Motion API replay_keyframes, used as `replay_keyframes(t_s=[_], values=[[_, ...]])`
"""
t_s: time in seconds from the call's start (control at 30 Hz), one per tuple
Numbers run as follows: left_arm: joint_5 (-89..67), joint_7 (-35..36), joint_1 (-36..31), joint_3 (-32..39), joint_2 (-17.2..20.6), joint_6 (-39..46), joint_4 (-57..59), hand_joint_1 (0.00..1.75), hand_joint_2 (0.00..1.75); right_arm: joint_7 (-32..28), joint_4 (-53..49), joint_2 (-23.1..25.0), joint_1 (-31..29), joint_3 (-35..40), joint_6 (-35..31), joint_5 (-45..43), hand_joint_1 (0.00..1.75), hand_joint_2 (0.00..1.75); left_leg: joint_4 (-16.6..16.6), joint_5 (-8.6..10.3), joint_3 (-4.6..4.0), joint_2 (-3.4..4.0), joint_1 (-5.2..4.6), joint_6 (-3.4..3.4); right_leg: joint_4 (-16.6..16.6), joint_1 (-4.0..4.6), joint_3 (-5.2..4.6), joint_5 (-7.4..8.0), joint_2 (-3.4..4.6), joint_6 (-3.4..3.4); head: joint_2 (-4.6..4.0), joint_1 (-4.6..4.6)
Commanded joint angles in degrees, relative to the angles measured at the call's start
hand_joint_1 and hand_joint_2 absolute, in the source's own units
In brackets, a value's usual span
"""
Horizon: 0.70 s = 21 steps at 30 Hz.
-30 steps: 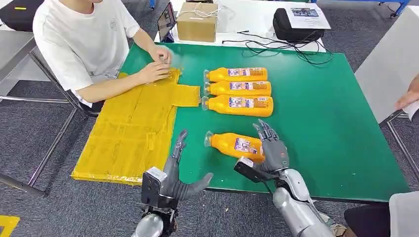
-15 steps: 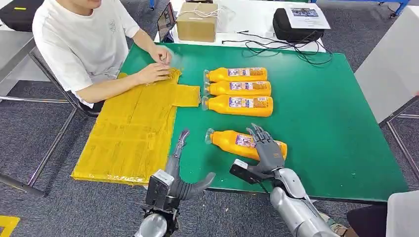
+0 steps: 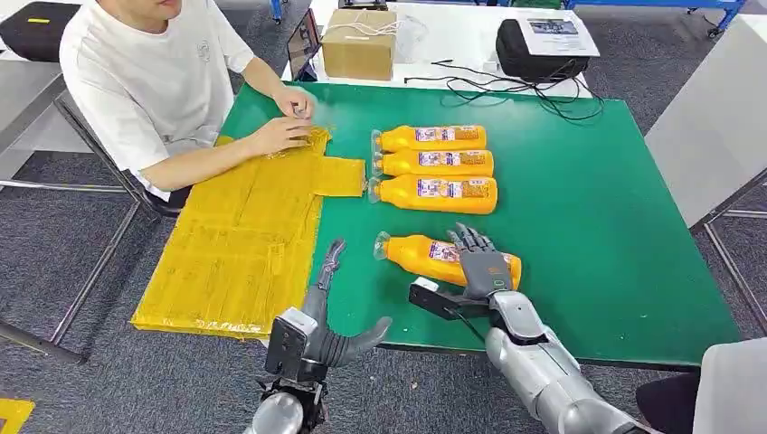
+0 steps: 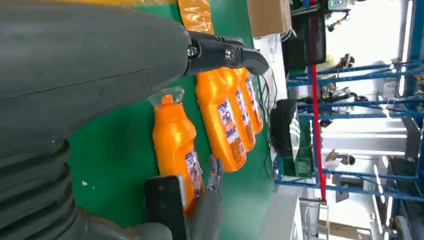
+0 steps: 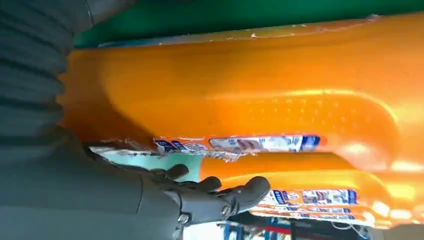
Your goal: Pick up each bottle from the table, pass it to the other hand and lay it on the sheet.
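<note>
An orange bottle [image 3: 414, 255] lies on its side near the front of the green table [image 3: 615, 226], cap toward the sheet. My right hand [image 3: 481, 264] lies over its body with the fingers stretched across it, not closed around it; in the right wrist view the bottle [image 5: 250, 100] sits close against the palm. My left hand [image 3: 330, 312] is open at the table's front edge, left of the bottle [image 4: 175, 145], fingers spread and holding nothing. Three more orange bottles [image 3: 434, 164] lie side by side farther back. The yellow sheet [image 3: 235, 244] covers the table's left side.
A seated person [image 3: 145, 81] at the left rests both hands [image 3: 282, 134] on the sheet's far end. A cardboard box [image 3: 360, 43], a black bag [image 3: 534, 50] and cables lie on the white table behind. A grey table edge [image 3: 705, 136] stands at the right.
My right hand has slid from the bottle's base end onto its body. The near bottle has shifted slightly. The left hand has stayed in place.
</note>
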Motion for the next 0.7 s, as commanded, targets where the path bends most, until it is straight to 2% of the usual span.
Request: replay_keyframes(t_s=[0.03, 0.13, 0.5, 0.57, 0.7], values=[[-1.23, 2.84, 2.00, 2.28, 1.91, -0.16, -3.55, 0.00, 1.75, 11.34, 1.59, 2.25, -3.37, 5.68, 4.71, 5.19, 0.00, 1.75, 0.02, -0.04, 0.07, 0.15, 0.07, -0.13, 0.03, 0.05, -0.01, 0.03, 0.30, -0.14, 0.00, 0.00], [-2.41, 3.42, 2.32, 2.45, 1.80, -0.01, -3.69, 0.00, 1.75, 13.55, 2.28, 3.01, -4.37, 4.31, 5.91, 5.70, 0.00, 1.75, 0.02, 0.02, 0.07, 0.07, 0.06, -0.16, 0.01, 0.04, 0.03, 0.05, 0.23, -0.18, 0.00, -0.02], [-3.10, 3.58, 2.59, 2.93, 1.79, 0.58, -3.78, 0.00, 1.75, 13.59, 2.43, 3.26, -3.91, 3.06, 6.48, 5.11, 0.00, 1.75, -0.04, 0.09, 0.07, -0.07, 0.03, -0.12, -0.02, 0.02, 0.08, 0.07, 0.06, -0.20, 0.00, 0.00], [-3.66, 3.72, 2.69, 3.19, 1.81, 0.79, -4.15, 0.00, 1.75, 13.75, 2.79, 3.47, -3.94, 2.43, 7.66, 4.55, 0.00, 1.75, -0.01, 0.04, 0.11, -0.07, 0.08, -0.18, 0.00, 0.06, 0.11, 0.04, 0.13, -0.26, 0.00, 0.00], [-5.71, 5.23, 3.30, 4.08, 1.01, 0.10, -5.95, 0.00, 1.75, 15.96, 5.69, 3.18, -5.72, 0.32, 14.44, 2.46, 0.00, 1.75, 0.01, 0.08, 0.03, -0.08, 0.05, -0.13, 0.02, 0.04, 0.03, 0.07, 0.06, -0.20, 0.00, 0.00]])
